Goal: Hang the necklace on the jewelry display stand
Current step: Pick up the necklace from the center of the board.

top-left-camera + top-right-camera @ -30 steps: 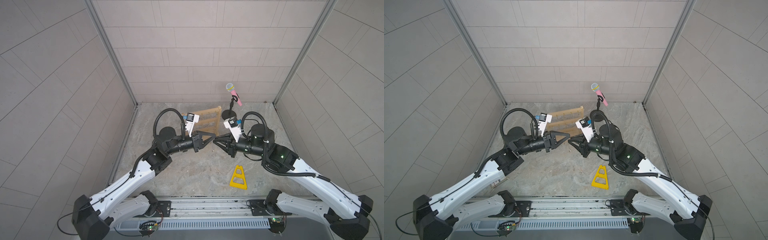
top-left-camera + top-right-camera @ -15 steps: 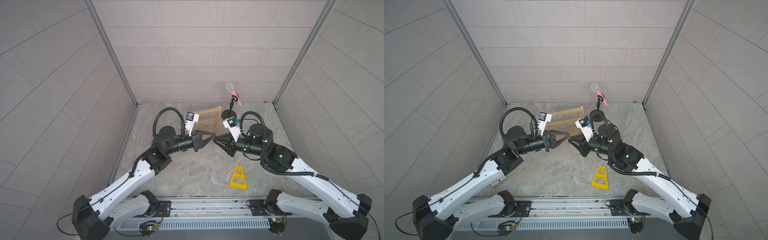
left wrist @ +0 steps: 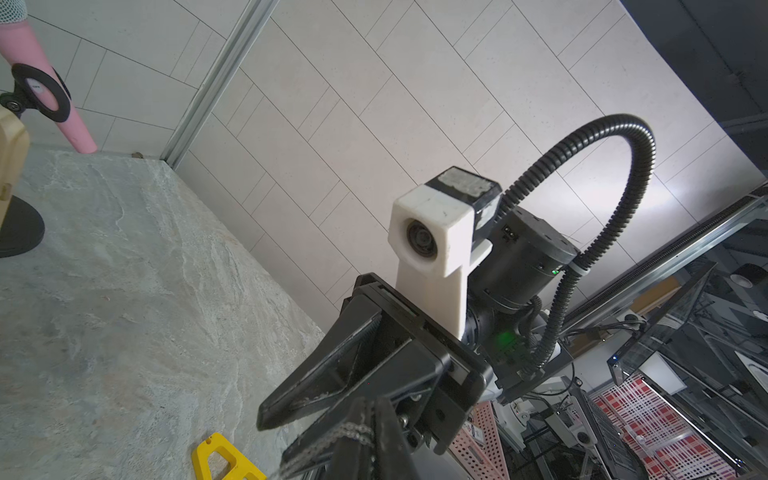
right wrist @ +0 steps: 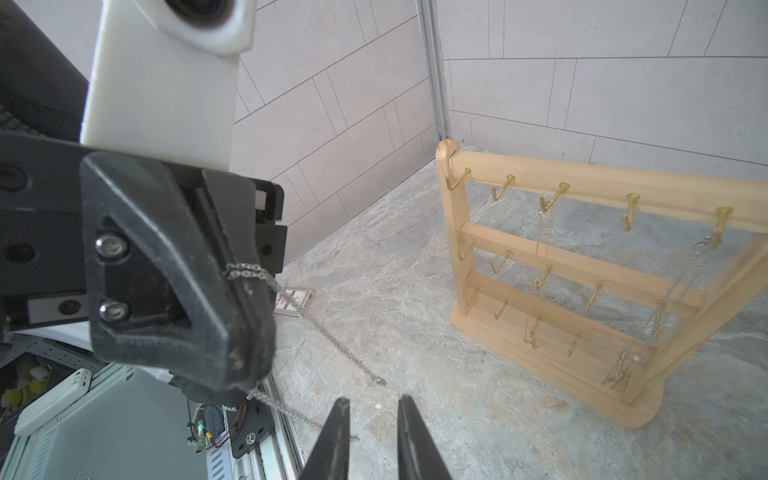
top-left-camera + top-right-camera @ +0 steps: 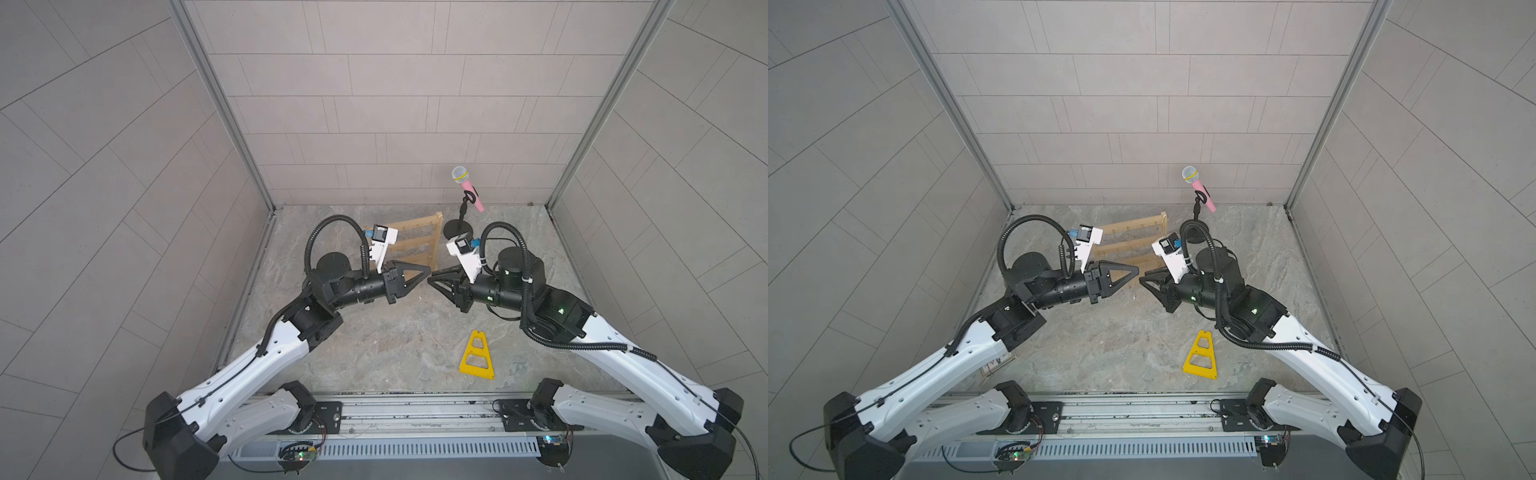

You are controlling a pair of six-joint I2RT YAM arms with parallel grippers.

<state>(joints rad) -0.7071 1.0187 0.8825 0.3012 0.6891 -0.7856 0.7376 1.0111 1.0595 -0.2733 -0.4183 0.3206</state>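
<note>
The necklace [image 4: 245,272] is a thin silver chain draped over the tips of my left gripper [image 4: 253,361], which is shut on it. Two strands hang down from those tips. My own left fingertips [image 3: 365,415] pinch the same chain [image 3: 332,436]. My right gripper [image 4: 371,401] faces the left one tip to tip [image 5: 432,278], open by a narrow gap with nothing between its fingers. One strand ends just beside its finger. The pale wooden jewelry display stand [image 5: 415,245] [image 5: 1133,237] [image 4: 582,257] stands upright behind both grippers.
Thin chains hang on some of the stand's gold hooks [image 4: 544,232]. A pink microphone on a black round-based stand [image 5: 467,189] is at the back right. A flat yellow triangular frame [image 5: 477,356] lies in front of the right arm. A small card box [image 4: 293,301] lies on the floor.
Both arms have stayed nearly where they were, tips facing each other. The left gripper still pinches the chain. The right arm has shifted only slightly.
</note>
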